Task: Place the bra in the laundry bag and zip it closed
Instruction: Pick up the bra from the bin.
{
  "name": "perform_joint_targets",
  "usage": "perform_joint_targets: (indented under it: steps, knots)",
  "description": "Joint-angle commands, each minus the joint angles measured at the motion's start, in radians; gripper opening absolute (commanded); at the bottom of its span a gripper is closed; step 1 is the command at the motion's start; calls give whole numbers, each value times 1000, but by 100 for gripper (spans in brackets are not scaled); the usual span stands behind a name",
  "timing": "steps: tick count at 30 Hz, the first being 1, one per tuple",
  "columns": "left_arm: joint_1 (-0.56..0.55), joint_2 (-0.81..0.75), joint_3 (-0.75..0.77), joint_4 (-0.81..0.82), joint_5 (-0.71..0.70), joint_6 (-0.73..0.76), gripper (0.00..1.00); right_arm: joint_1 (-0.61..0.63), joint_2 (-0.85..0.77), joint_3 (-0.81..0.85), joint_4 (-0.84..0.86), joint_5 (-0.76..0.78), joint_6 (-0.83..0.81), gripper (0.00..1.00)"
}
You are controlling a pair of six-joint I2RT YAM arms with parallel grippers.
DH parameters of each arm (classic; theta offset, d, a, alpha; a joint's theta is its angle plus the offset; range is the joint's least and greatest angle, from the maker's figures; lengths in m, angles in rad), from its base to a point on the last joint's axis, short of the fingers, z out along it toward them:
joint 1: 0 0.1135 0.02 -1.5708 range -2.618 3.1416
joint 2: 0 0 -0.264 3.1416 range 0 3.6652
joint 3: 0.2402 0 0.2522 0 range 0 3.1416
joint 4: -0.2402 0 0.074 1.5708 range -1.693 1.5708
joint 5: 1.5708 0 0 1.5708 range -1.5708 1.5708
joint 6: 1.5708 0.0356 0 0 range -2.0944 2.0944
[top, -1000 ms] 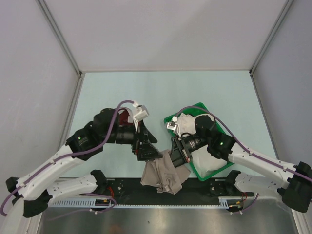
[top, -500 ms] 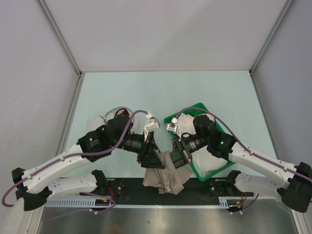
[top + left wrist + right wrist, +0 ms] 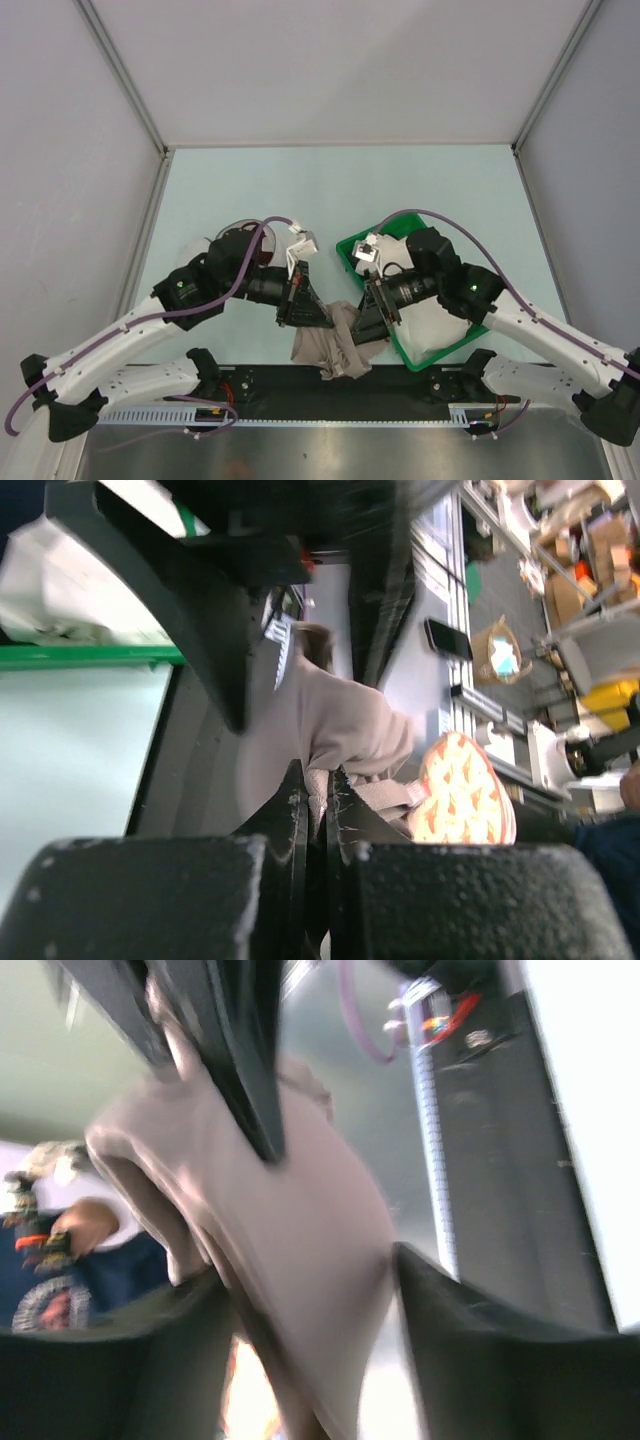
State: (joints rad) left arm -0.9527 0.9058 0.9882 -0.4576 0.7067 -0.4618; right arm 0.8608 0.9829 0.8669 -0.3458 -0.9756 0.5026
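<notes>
A taupe-grey garment [image 3: 335, 350] hangs over the table's near edge between both arms. My left gripper [image 3: 318, 318] is shut on its upper edge; in the left wrist view the cloth [image 3: 340, 720] is pinched between the closed jaws of that gripper [image 3: 318, 790]. My right gripper [image 3: 365, 322] stands open right beside it, and the same cloth [image 3: 300, 1230] drapes loose between its spread fingers [image 3: 500, 1360]. Behind the left arm, a white rim of the laundry bag [image 3: 228, 229] shows with a sliver of the dark red bra [image 3: 262, 242]; most of both is hidden.
A green plastic basket [image 3: 452, 347] holding white cloth [image 3: 430, 320] sits under the right arm. A black rail [image 3: 250, 385] runs along the near edge below the hanging garment. Grey walls enclose the pale table [image 3: 340, 190] on three sides.
My left gripper closed on the taupe garment. My right gripper let go of it and opened. The garment sagged a little toward the left.
</notes>
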Motion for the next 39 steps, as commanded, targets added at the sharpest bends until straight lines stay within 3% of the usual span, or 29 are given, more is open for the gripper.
perform_joint_targets:
  steps: [1, 5, 13, 18, 27, 39]
  knots:
    - [81, -77, 27, 20, 59, -12, 0, -69, -95, 66, -186, 164, -145, 83]
    - [104, -87, 50, -28, 59, 11, 0, -170, -196, 60, -254, 204, -182, 100]
    - [106, -38, 90, -35, 122, 8, 0, -175, -270, 99, -102, 158, -186, 100]
    - [104, -8, 99, -6, 152, -8, 0, -167, -176, 136, 8, 74, -142, 100]
    - [104, 48, 109, -36, 96, -32, 0, 13, -104, 225, -78, 333, -282, 100]
    - [94, 70, 132, -41, 146, -20, 0, 93, -17, 207, -38, 324, -361, 100]
